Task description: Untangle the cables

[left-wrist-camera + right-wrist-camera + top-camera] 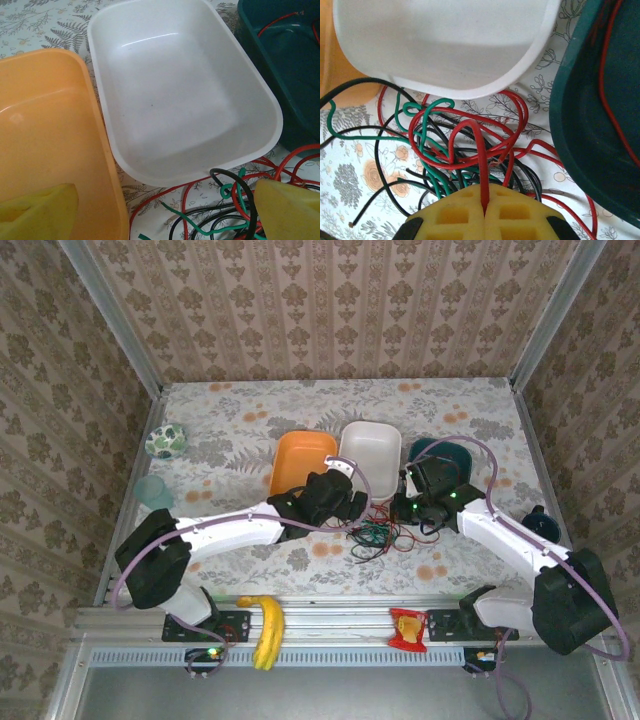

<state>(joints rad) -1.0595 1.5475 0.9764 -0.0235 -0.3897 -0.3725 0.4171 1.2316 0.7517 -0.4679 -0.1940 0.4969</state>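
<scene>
Red, green and black cables [375, 537] lie in a loose tangle on the floral-patterned table [250, 415], just in front of the white tray [392, 432] and between the two tools.

The left arm reaches from its base across to the right with the forearm low. The left tool [165, 210] sits at the near edges of the orange tray [285, 455] and the white tray. Its yellow fingers [40, 215] stand wide apart and hold nothing; one lies over the orange tray, the other over the tangle.

The right arm bends inward to the left. The right tool [485, 197] sits at the right edge of the tangle, beside the teal tray [570, 125]. Its waffle-patterned yellow pads [455, 215] are pressed together on a single red cable [481, 150], which leaves the seam and curls into a loop over the heap.

The cables are thin, smooth and flexible. The trays are smooth moulded plastic, rectangular with rounded corners. A second red strand [603, 80] lies inside the teal tray.
</scene>
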